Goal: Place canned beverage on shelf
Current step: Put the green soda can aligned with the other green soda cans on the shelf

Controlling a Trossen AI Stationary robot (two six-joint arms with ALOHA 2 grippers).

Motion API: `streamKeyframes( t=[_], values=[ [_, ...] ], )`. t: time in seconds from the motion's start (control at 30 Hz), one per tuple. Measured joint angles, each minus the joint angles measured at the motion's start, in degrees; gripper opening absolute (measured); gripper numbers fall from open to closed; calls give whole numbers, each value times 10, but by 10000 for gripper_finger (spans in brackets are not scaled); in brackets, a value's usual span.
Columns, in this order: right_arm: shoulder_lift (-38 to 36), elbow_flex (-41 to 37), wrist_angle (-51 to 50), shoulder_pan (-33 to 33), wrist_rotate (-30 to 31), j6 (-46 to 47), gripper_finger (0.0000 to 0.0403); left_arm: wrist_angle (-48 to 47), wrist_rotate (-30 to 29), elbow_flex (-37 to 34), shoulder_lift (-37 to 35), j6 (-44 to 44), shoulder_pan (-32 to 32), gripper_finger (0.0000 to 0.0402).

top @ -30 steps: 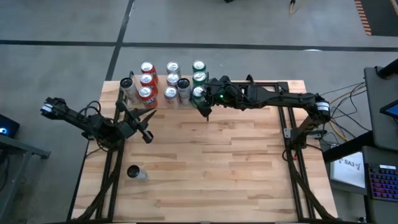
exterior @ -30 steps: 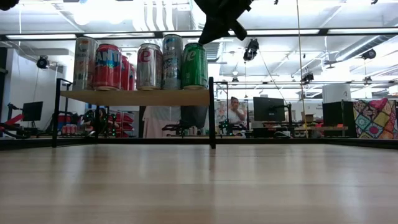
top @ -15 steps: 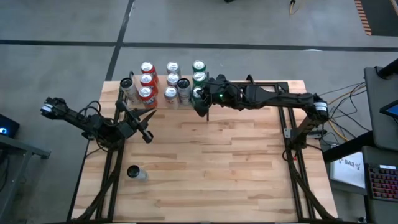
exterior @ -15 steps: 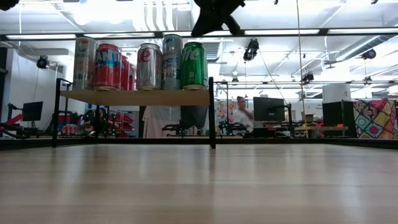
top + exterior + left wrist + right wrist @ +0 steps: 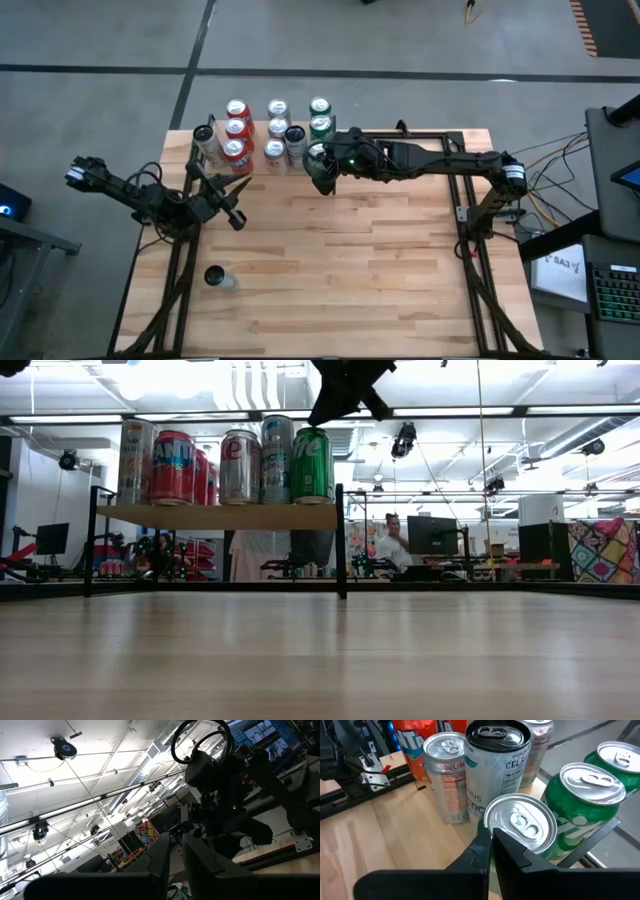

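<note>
Cans (image 5: 270, 130) stand packed on the shelf (image 5: 220, 515) at the table's far edge (one more can (image 5: 214, 277) lies near the front left). Right gripper (image 5: 322, 178), clenched empty, hovers above the nearest green can (image 5: 520, 827). Left gripper (image 5: 238, 220), closed, waits beside the shelf.

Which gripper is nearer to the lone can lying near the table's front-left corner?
Left. The left gripper hangs over the table's left side, a short way from the lone can; the right gripper is by the shelf, far across the table.
</note>
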Motion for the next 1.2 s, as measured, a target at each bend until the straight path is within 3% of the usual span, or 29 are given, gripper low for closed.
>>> streamKeyframes(
  t=[0.8, 1.2],
  values=[
    [-9, 0, -18, 5, 21, 9, 9, -1, 0, 0, 1, 0, 0, 36],
    [-7, -1, 30, 11, 44, 6, 9, 0, 5, 0, 1, 0, 0, 36]
  ],
)
